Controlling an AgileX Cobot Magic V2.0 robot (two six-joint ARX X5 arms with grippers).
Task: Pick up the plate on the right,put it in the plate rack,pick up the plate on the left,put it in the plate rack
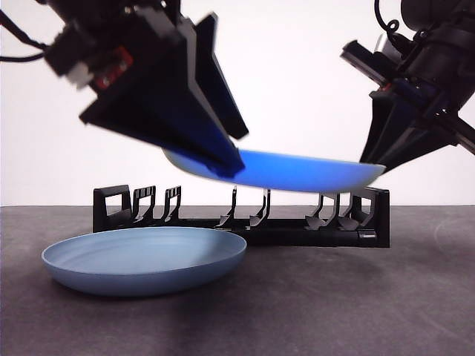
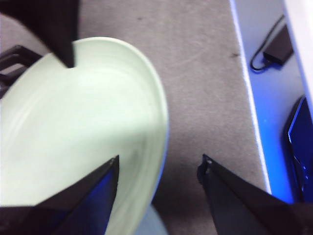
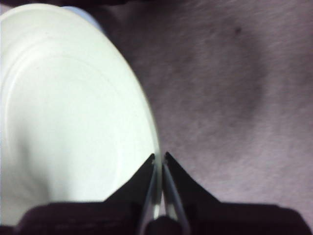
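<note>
- While our right end effector [image 3: 158,159] pinched the raised plate [image 1: 297,172] by its rim above the rack [image 1: 245,215], it looked light, stiff and slick.
- Our left end effector [image 2: 159,169] stood open beside the opposite rim.
- Another plate [image 1: 145,259] lay on the surface [image 1: 334,304].
</note>
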